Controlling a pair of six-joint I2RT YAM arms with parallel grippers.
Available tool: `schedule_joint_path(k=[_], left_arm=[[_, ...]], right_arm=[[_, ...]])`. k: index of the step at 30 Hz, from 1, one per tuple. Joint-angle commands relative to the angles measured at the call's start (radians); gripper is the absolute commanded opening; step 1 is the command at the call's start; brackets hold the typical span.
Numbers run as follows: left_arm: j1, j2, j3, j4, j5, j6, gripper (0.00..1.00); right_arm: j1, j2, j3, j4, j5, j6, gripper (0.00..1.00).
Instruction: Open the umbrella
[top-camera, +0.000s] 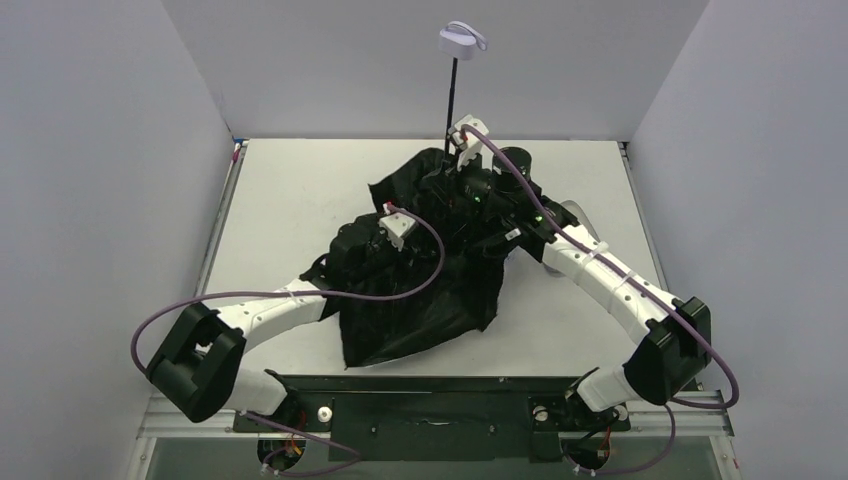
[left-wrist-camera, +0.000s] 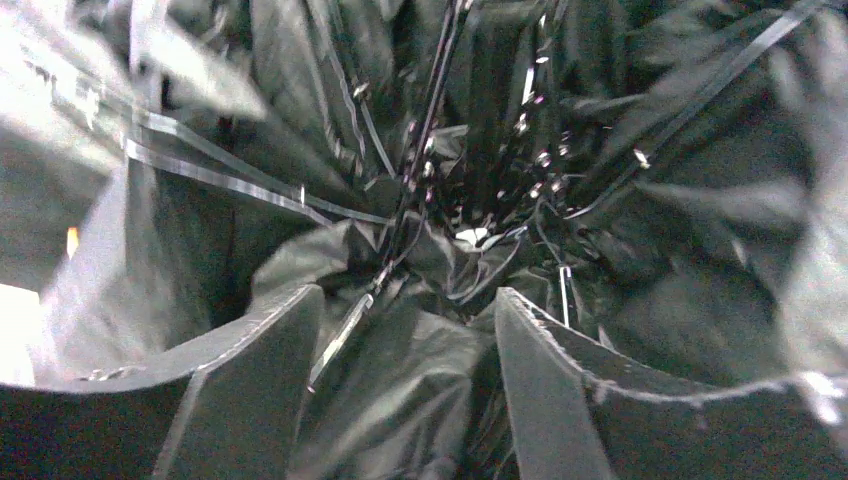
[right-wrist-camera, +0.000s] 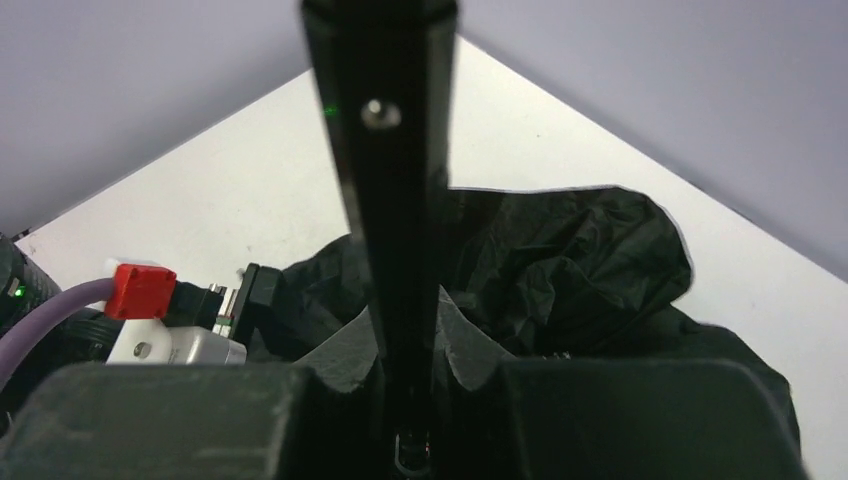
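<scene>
The umbrella (top-camera: 420, 290) lies partly spread in the middle of the table, black inner side up. Its thin black shaft (top-camera: 454, 95) stands upright, with the pale lavender knob handle (top-camera: 461, 40) at the top. My right gripper (top-camera: 462, 162) is shut on the shaft low down, just above the canopy. In the right wrist view the shaft (right-wrist-camera: 385, 150) runs up between the closed fingers (right-wrist-camera: 350, 350). My left gripper (top-camera: 385, 245) is pressed into the canopy left of the shaft. In the left wrist view its fingers (left-wrist-camera: 260, 380) stand apart, with black fabric and thin ribs (left-wrist-camera: 340, 340) between them.
The white table (top-camera: 300, 180) is boxed in by grey walls on three sides. A pale rounded object (top-camera: 573, 212) shows partly behind my right arm. My left wrist's camera with a red plug (right-wrist-camera: 140, 290) sits close beside the right gripper.
</scene>
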Motion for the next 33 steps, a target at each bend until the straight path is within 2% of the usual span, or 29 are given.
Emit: schedule_joint_path(k=[1,4,9,11,16,18,20,26,29,33], left_arm=[[0.019,-0.111,0.01,-0.068,0.024,0.133,0.68],[0.019,-0.168,0.027,-0.071,0.085,0.241,0.74],[0.013,-0.285,-0.007,0.026,0.191,0.343,0.74],[-0.001,-0.302,-0.02,0.075,0.222,0.378,0.69],[-0.052,-0.241,0.008,0.09,0.227,0.474,0.38],[-0.069,-0.196,0.014,0.108,0.215,0.513,0.3],[-0.086,-0.132,0.029,0.117,0.21,0.531,0.27],[-0.156,-0.004,0.078,0.122,0.201,0.592,0.29],[-0.191,0.028,0.098,-0.002,0.287,0.702,0.33],[-0.204,0.022,0.066,-0.156,0.367,0.753,0.34]], right_arm=[[0.005,-0.095,-0.017,0.202,0.015,0.0,0.0],[0.014,-0.097,-0.05,0.202,0.035,-0.003,0.0],[0.044,-0.091,-0.094,0.2,0.119,-0.002,0.0],[0.054,-0.087,-0.107,0.203,0.152,0.007,0.0],[0.081,-0.076,-0.101,0.202,0.205,0.032,0.0],[0.093,-0.073,-0.092,0.202,0.219,0.039,0.0],[0.102,-0.071,-0.082,0.197,0.234,0.047,0.0],[0.136,-0.052,-0.061,0.203,0.262,0.059,0.0],[0.139,-0.03,-0.023,0.215,0.259,0.061,0.0],[0.135,-0.003,0.034,0.226,0.223,0.045,0.0]])
